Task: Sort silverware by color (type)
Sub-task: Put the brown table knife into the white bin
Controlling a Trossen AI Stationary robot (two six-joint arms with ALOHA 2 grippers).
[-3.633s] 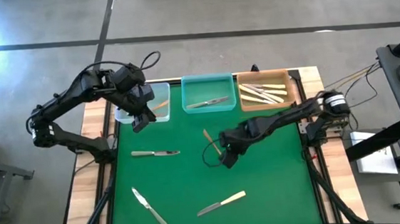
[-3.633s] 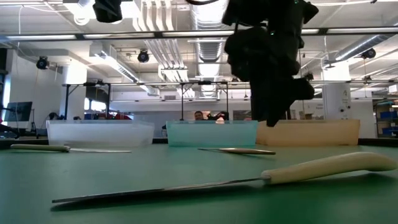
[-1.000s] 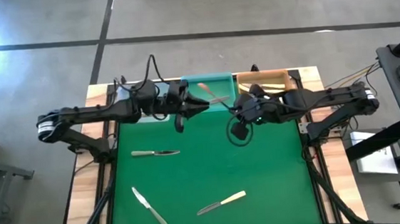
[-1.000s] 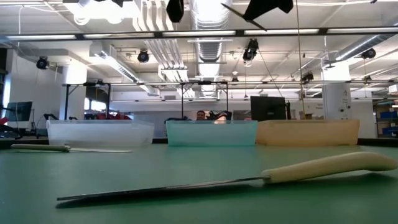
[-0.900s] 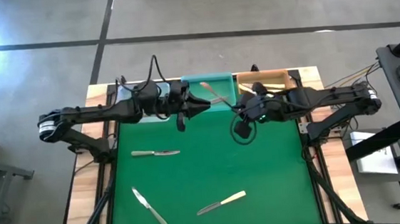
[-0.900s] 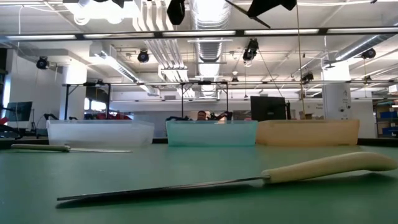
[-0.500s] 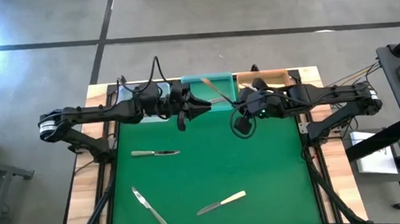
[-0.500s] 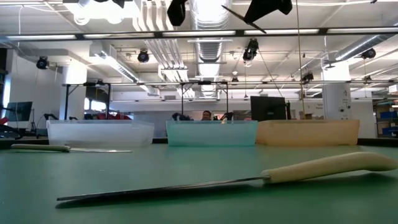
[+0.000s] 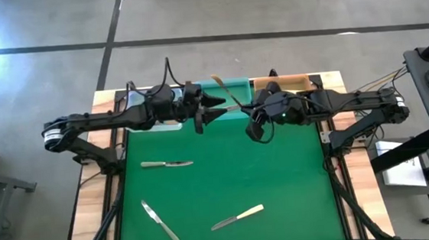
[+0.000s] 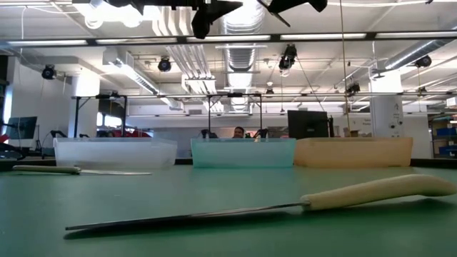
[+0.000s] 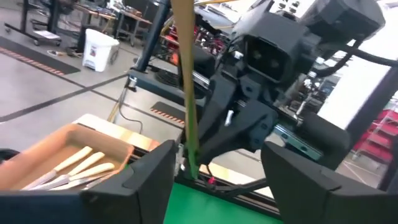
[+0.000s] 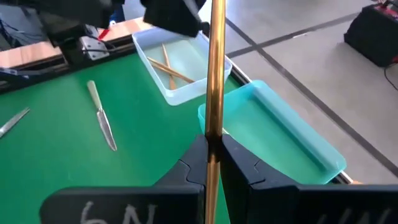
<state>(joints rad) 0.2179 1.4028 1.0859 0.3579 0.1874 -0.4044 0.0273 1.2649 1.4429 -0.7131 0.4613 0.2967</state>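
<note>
A slim gold utensil [image 9: 228, 93] is held high above the mat, in front of the teal bin [image 9: 234, 81], by my shut right gripper [image 9: 249, 114]. My left gripper [image 9: 220, 107] faces it from the table's left, level and open. In the left wrist view its fingers [image 11: 155, 174] stand on either side of the gold utensil [image 11: 185, 81] without touching it. Other silverware lies flat on the green mat: two silver knives [image 9: 166, 163] [image 9: 160, 222] and a cream-handled knife [image 9: 237, 217]. My right gripper pinches the gold utensil's lower part [image 12: 214, 127] between its two fingers [image 12: 193, 158], which lie across it. The fingers come from the table's right, slanting down. The utensil sticks up out of the hold, tilted toward the far left, lifted clear of mat and bins.
Three bins line the far edge: a clear one [image 12: 171, 68] holding gold pieces, the teal one, and an amber one [image 9: 294, 81] with cream-handled knives [image 11: 68, 168]. The near half of the mat is bare apart from the knives. A person moves far behind the bins [image 10: 239, 132].
My left gripper has opened wide, and its fingers now stand on either side of the gold utensil. My right gripper keeps its hold on the utensil, which stays raised in front of the teal bin.
</note>
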